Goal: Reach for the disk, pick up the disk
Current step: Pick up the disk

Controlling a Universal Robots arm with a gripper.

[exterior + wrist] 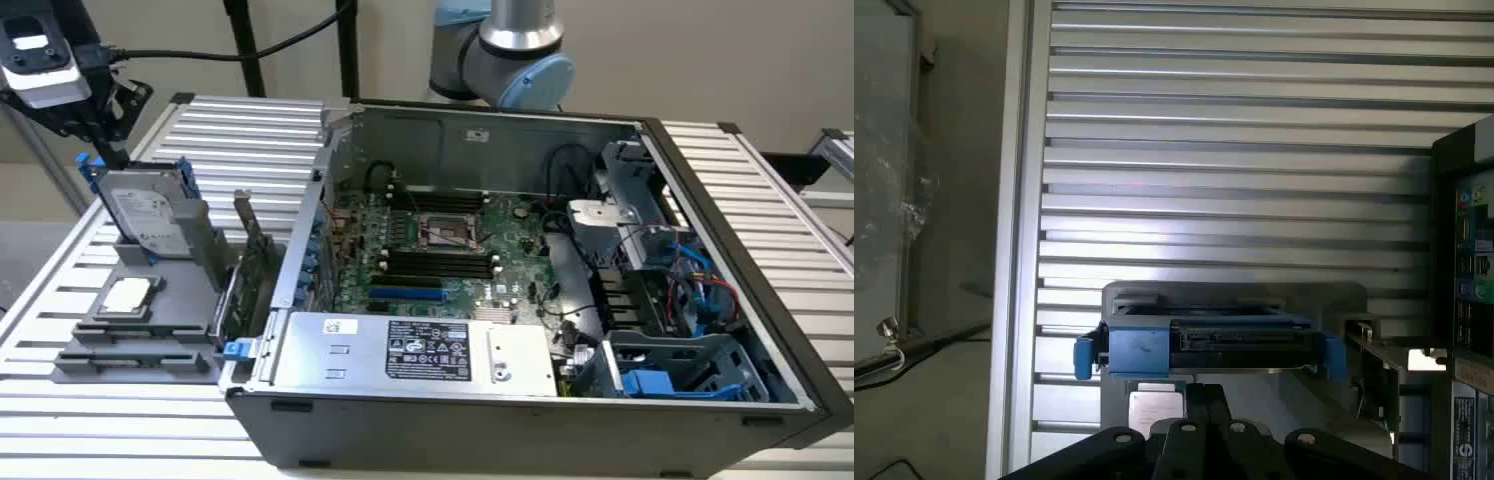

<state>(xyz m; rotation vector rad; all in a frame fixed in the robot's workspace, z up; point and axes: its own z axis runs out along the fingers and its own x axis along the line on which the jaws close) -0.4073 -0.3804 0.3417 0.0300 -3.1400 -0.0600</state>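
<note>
The disk (140, 212) stands upright on its edge in a grey holder (134, 335) on the slatted table, at the exterior view's left. It is silver-grey with a white label and a blue carrier frame. My gripper (112, 152) hangs just above the middle of the disk's top edge, its dark fingers drawn together to a point and holding nothing. In the wrist view I look down on the disk's upper edge (1204, 345), with blue tabs at both ends. The gripper (1207, 398) sits shut close beside that edge.
An open computer case (534, 250) takes up the middle and the exterior view's right, with a silver box (414, 350) at its front. A small square chip (127, 295) lies in the holder, and a circuit card (247, 235) stands upright between disk and case. Slatted aluminium table (1234, 120) surrounds the holder.
</note>
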